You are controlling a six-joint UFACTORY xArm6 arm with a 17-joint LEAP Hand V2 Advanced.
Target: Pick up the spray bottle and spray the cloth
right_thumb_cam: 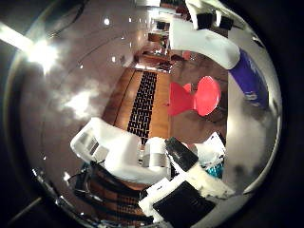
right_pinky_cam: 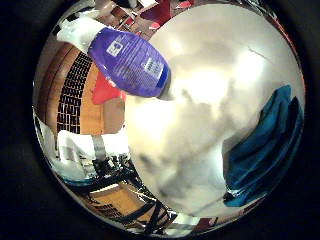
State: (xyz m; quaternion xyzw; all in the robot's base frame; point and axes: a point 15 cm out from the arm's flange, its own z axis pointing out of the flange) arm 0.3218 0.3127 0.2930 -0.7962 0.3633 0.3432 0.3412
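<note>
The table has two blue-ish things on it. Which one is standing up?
The purple spray bottle with the white top stands on the table. The blue cloth just lies crumpled near the edge.

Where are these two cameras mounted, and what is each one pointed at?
Little finger side palm view: sits on the hand's palm, facing the white table with the purple spray bottle and the blue cloth; no fingers clearly show.
Thumb side palm view: same palm, facing out across the room toward a red chair; the hand's white and black fingers show along the edge.
Shared: both see the spray bottle, the table and the wooden floor.
</note>
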